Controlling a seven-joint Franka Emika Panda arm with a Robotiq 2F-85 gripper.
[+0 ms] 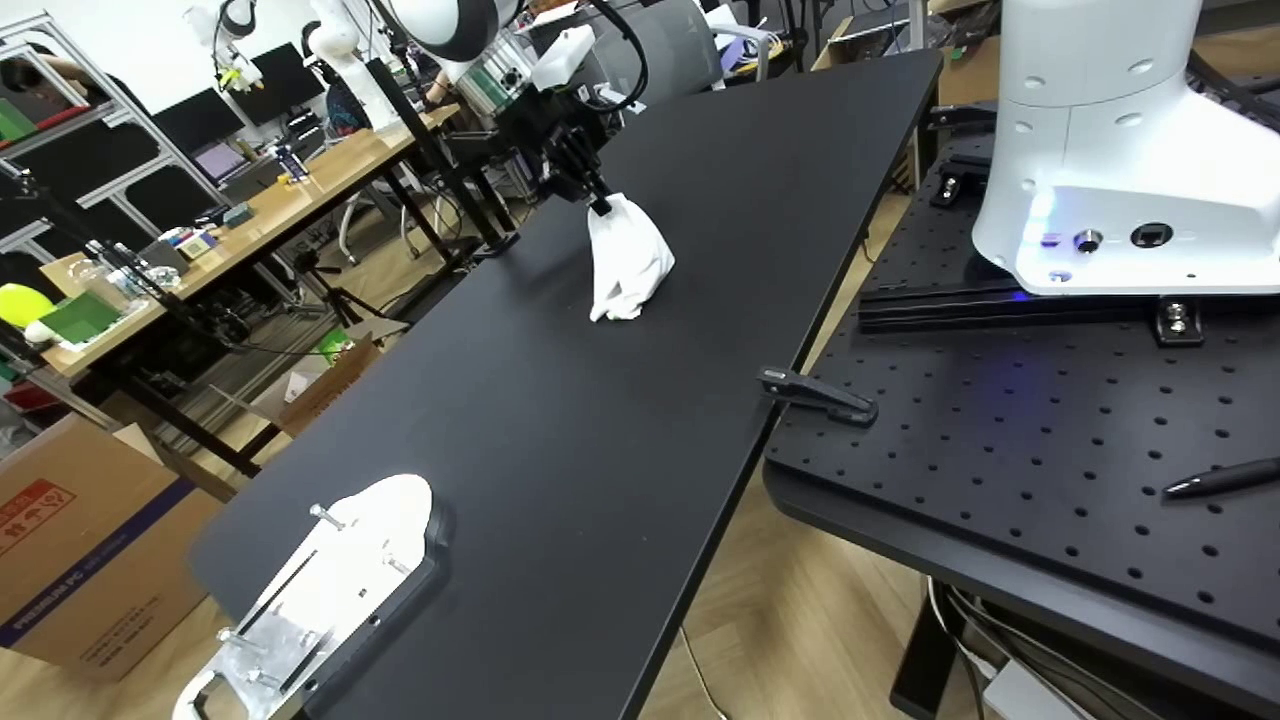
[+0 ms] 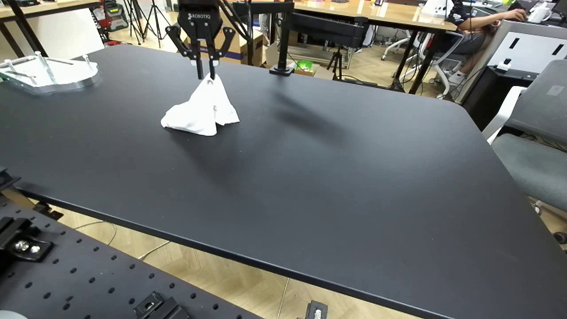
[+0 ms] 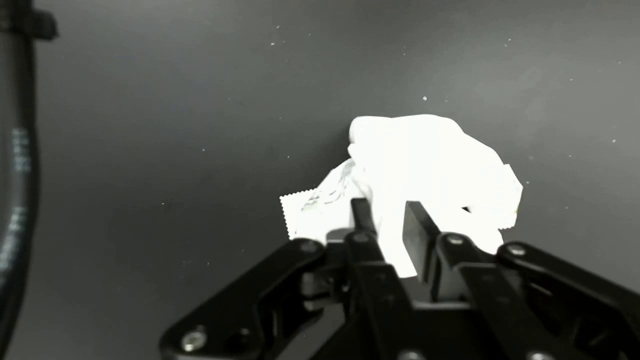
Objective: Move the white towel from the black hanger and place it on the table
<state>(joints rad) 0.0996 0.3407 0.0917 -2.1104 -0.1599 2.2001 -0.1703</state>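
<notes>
Two black fingers point(image 3: 420, 232) in the lower middle of the wrist view, set narrow, with a slim band of white between. Gripper point(image 2: 206, 75) pointing down over the white towel point(image 2: 199, 113) in both exterior views; cannot tell whether pinching cloth or merely touching. Right at the fingertips, the towel's peak, raised like a small tent, with lower folds resting on the black table point(image 2: 319, 186). Zigzag edging at two corners of the towel in the wrist view, and pale grey marks near the left corner, too washed out for reading. Farther, by the far table edge in an exterior view, a black stand point(image 2: 284, 48) with crosswise bars, apart from the towel. Toward the table's end in both exterior views, a white plate point(image 1: 385, 510) with upright bolts. Across a strip of floor point(image 2: 208, 274), a perforated black board point(image 1: 1000, 430), bearing a white robot base point(image 1: 1120, 150) and a black pen point(image 1: 1222, 478), with a dark clip-like piece point(image 1: 818, 395) at the side nearest the table. Beyond the table, a grey chair point(image 2: 538, 106) at the right of an exterior view, and a cardboard box point(image 1: 130, 540) with PREMIUM PC lettering at the lower left of an exterior view. Farthest back, a wooden desk point(image 1: 345, 163), and a person point(image 2: 483, 20) with an arm stretched out.
</notes>
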